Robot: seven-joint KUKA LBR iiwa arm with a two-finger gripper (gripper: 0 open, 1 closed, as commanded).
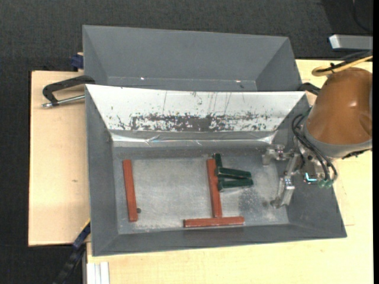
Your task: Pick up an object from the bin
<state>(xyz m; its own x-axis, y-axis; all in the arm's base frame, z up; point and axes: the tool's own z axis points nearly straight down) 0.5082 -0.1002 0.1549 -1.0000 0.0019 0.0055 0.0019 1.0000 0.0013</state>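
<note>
My gripper [279,177] hangs low near the bin's right wall, open, with nothing between its fingers. One fingertip [274,155] points toward the back, the other [282,199] toward the front. Left of it, a short gap away, lies a dark green plastic piece [233,178] with a wedge-like shape. That piece rests against a red bar [214,188] lying front to back in the middle of the floor. A second red bar [213,222] lies crosswise along the front wall, touching the first bar's near end.
A third red bar [129,191] lies front to back near the left wall, with a small dark speck [138,211] beside its near end. The arm with its orange cover comes in over the right rim.
</note>
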